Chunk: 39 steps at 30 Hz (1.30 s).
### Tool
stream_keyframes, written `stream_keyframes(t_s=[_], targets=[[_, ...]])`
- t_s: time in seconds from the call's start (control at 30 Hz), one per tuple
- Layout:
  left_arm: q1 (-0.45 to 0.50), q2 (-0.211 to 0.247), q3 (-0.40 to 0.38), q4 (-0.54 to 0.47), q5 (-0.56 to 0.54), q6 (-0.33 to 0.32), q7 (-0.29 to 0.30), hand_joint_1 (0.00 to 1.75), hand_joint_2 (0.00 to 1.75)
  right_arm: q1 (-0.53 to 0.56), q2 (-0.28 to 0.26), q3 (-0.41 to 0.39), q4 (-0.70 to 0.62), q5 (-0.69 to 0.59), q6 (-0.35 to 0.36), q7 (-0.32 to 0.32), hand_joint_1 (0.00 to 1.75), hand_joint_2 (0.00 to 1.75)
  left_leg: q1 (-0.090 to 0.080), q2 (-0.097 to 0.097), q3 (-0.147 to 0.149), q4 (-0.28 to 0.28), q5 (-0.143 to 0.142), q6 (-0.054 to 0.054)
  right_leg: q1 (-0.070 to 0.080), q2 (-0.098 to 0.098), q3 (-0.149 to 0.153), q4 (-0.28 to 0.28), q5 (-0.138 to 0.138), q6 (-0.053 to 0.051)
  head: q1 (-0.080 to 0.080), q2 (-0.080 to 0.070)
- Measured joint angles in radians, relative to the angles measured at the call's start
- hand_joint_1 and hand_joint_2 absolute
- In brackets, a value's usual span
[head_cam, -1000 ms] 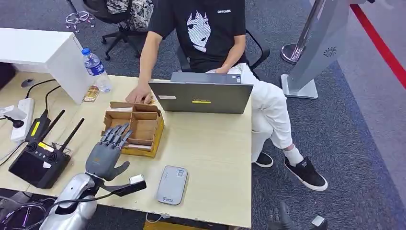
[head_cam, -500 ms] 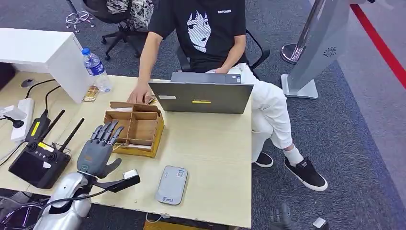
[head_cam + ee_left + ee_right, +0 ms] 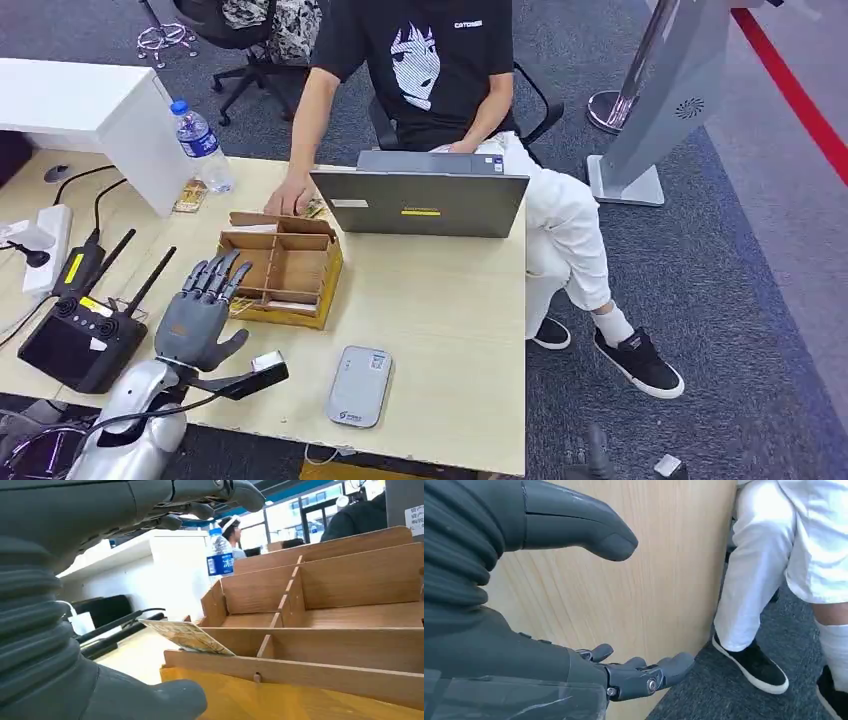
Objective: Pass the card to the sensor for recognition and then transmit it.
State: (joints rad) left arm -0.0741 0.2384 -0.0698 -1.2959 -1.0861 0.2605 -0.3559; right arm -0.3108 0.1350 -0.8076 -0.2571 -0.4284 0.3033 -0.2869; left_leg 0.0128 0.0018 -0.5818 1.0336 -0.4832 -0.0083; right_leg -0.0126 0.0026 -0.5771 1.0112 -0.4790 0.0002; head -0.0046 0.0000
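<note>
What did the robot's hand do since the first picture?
The open left hand moved left from the compartmented wooden box toward the black controller, taking nothing. The patterned card lies in the box; the grey sensor and laptop stayed.

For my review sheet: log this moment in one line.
left hand: open, beside wooden box | card: lying on box edge | right hand: open, empty | sensor: untouched

Head view looking down from high over the table (image 3: 440, 300), left wrist view sitting low, facing the wooden tray (image 3: 320, 645) close up, right wrist view facing the table's side (image 3: 649, 570).
</note>
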Motion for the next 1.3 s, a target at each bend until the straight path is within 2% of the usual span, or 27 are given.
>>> stream_keyframes(t_s=[0.07,0.17,0.27,0.6,0.63,0.67,0.8,0.93,1.13,1.17,1.23,1.3], targets=[[0.000,-0.001,0.002,0.000,-0.018,0.002,0.015,0.00,1.75,0.001,0.000,0.000,0.000,0.000,0.000,0.000,0.00,1.75,0.000,0.000,0.000,0.000,0.000,0.000,0.000,0.000,0.000,0.000,0.000,0.000,0.000,0.000],[-0.010,-0.003,0.018,0.011,-0.110,0.014,0.089,0.00,1.75,0.004,0.000,-0.001,0.000,-0.003,0.002,-0.008,0.00,1.75,0.000,0.000,0.000,0.000,0.000,0.000,0.000,0.000,0.000,0.000,0.000,0.000,0.000,0.000],[-0.032,-0.010,0.027,0.034,-0.155,0.021,0.122,0.00,1.75,0.006,0.000,-0.001,0.000,-0.003,0.002,-0.010,0.00,1.75,0.000,0.000,0.000,0.000,0.000,0.000,0.000,0.000,0.000,0.000,0.000,0.000,0.000,0.000],[-0.069,-0.031,0.035,0.083,-0.192,0.024,0.135,0.00,1.75,0.011,-0.002,-0.003,0.000,-0.003,0.002,-0.010,0.00,1.75,0.000,0.000,0.000,0.000,0.000,0.000,0.000,0.000,0.000,0.000,0.000,0.000,0.000,0.000],[-0.071,-0.033,0.035,0.085,-0.193,0.024,0.135,0.80,1.75,0.011,-0.002,-0.004,0.000,-0.003,0.002,-0.010,0.00,1.75,0.000,0.000,0.000,0.000,0.000,0.000,0.000,0.000,0.000,0.000,0.000,0.000,0.000,0.000],[-0.073,-0.034,0.035,0.088,-0.193,0.023,0.135,1.75,1.75,0.011,-0.002,-0.004,0.000,-0.003,0.002,-0.010,0.00,1.75,0.000,0.000,0.000,0.000,0.000,0.000,0.000,0.000,0.000,0.000,0.000,0.000,0.000,0.000],[-0.074,-0.035,0.039,0.095,-0.190,0.022,0.124,1.75,1.75,0.011,-0.002,-0.005,0.000,-0.001,0.002,-0.010,0.00,1.75,0.000,0.000,0.000,0.000,0.000,0.000,0.000,0.000,0.000,0.000,0.000,0.000,0.000,0.000],[-0.074,-0.035,0.043,0.098,-0.186,0.022,0.119,1.62,1.75,0.011,-0.002,-0.006,0.000,-0.001,0.002,-0.010,0.00,1.75,0.000,0.000,0.000,0.000,0.000,0.000,0.000,0.000,0.000,0.000,0.000,0.000,0.000,0.000],[-0.074,-0.036,0.043,0.105,-0.180,0.023,0.110,1.68,1.75,0.011,-0.002,-0.006,0.000,0.003,0.002,-0.010,0.00,1.75,0.000,0.000,0.000,0.000,0.000,0.000,0.000,0.000,0.000,0.000,0.000,0.000,0.000,0.000],[-0.074,-0.036,0.043,0.105,-0.176,0.026,0.102,1.75,1.75,0.011,-0.002,-0.006,0.000,0.007,0.002,-0.009,0.00,1.75,0.000,0.000,0.000,0.000,0.000,0.000,0.000,0.000,0.000,0.000,0.000,0.000,0.000,0.000],[-0.074,-0.038,0.043,0.105,-0.160,0.048,0.077,1.75,1.75,0.011,-0.002,-0.006,0.000,0.011,0.002,-0.009,0.00,1.75,0.000,0.000,0.000,0.000,0.000,0.000,0.000,0.000,0.000,0.000,0.000,0.000,0.000,0.000],[-0.074,-0.045,0.044,0.096,-0.113,0.095,0.027,1.75,1.75,0.011,-0.002,-0.006,0.000,0.015,0.002,-0.009,0.00,1.75,0.000,0.000,0.000,0.000,0.000,0.000,0.000,0.000,0.000,0.000,0.000,0.000,0.000,0.000]])
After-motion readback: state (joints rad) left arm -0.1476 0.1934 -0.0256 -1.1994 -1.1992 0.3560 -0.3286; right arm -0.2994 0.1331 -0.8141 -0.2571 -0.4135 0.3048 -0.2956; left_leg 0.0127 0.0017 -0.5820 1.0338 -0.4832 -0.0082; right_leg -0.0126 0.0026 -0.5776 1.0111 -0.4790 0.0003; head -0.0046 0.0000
